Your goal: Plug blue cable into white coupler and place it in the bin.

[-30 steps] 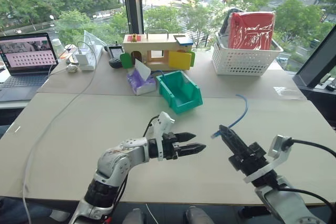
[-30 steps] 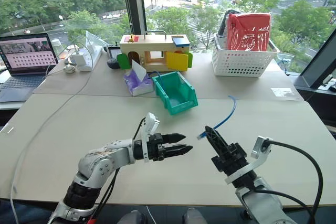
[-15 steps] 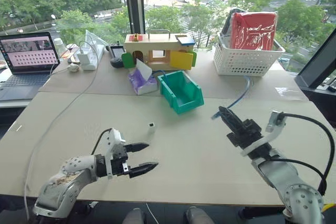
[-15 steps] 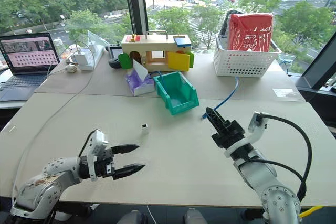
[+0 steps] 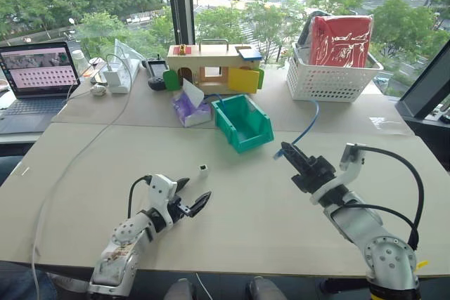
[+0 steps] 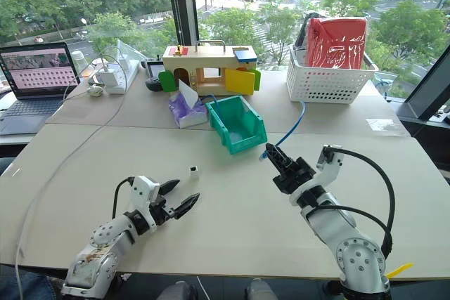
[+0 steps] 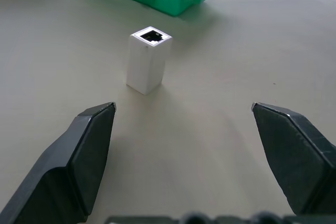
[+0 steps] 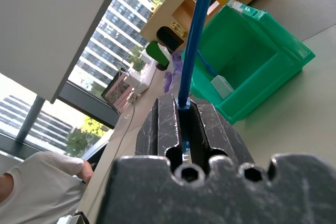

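The white coupler (image 7: 148, 59) stands upright on the table, its dark socket facing up. My left gripper (image 5: 195, 190) is open and low over the table. The coupler (image 5: 202, 170) stands a short way beyond its fingertips, untouched. My right gripper (image 5: 289, 152) is shut on the blue cable (image 5: 309, 126) near one plug end. The rest of the cable (image 8: 197, 35) arcs up and away toward the back of the table. The teal-green bin (image 5: 254, 141) sits behind both grippers, its low front lip facing me.
A white block with a blue cord (image 8: 221, 84) lies inside the bin. Behind it are a wooden toy house (image 5: 211, 68), a purple tissue pack (image 5: 188, 110) and a white lattice basket (image 5: 330, 79). A laptop (image 5: 35, 79) and a long grey-white cord (image 5: 77, 152) are on the left.
My left gripper has swung left and down from mid-table to just in front of the coupler, staying open. The right gripper carried the cable end a little forward.
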Action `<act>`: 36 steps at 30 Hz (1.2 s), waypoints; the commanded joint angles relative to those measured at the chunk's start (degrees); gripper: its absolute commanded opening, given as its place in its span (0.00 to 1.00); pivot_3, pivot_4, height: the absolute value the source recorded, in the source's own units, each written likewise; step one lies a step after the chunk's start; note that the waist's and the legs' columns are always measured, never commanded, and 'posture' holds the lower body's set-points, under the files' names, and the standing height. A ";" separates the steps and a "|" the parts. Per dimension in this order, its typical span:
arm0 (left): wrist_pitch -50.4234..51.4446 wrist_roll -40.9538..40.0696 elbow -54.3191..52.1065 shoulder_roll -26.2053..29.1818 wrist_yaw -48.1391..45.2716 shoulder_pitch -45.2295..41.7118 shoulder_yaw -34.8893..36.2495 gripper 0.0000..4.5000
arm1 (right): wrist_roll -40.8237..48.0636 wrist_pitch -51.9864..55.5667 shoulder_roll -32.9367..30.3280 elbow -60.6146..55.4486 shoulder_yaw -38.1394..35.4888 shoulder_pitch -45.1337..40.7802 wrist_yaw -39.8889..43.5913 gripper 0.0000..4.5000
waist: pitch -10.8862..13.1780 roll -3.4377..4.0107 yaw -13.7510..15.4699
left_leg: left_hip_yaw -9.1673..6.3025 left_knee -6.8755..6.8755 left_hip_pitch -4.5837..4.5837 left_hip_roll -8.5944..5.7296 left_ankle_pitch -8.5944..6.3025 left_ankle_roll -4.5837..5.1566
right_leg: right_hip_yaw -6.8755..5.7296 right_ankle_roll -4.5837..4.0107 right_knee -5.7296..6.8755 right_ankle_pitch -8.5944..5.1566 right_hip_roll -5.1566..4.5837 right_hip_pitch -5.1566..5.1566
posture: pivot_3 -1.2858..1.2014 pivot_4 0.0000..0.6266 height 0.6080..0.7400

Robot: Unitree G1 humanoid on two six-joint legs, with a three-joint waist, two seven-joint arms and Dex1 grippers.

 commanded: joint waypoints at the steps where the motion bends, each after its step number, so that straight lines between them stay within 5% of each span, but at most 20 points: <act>1: 4.13 0.94 -4.47 -2.36 4.90 0.33 -2.30 1.00 | -0.36 0.49 0.17 -2.97 -0.69 0.59 -0.09 0.00 | 0.00 0.00 -0.12 | 0.00 0.00 0.01 0.00 0.00 0.00 | 0.00 0.00 0.00 0.00 0.00 0.00 | 0.52 0.24 0.82; 16: 16.36 15.37 -10.08 -10.11 26.67 0.59 -9.01 1.00 | 4.62 3.24 -3.48 -5.79 -2.24 1.04 -5.07 0.00 | -0.02 -0.02 -0.44 | -0.02 0.00 0.10 -0.03 0.00 0.00 | 0.03 0.34 0.02 -0.20 0.01 0.08 | 0.52 0.24 0.82; 36: 9.60 18.29 4.01 -19.30 33.60 -10.57 -6.14 1.00 | 2.88 2.96 -2.00 -4.34 -1.00 -1.11 -4.82 0.00 | -0.02 -0.03 -0.21 | -0.10 0.00 0.02 -0.09 0.00 0.00 | 0.04 0.35 0.01 -0.19 0.03 0.08 | 0.52 0.24 0.82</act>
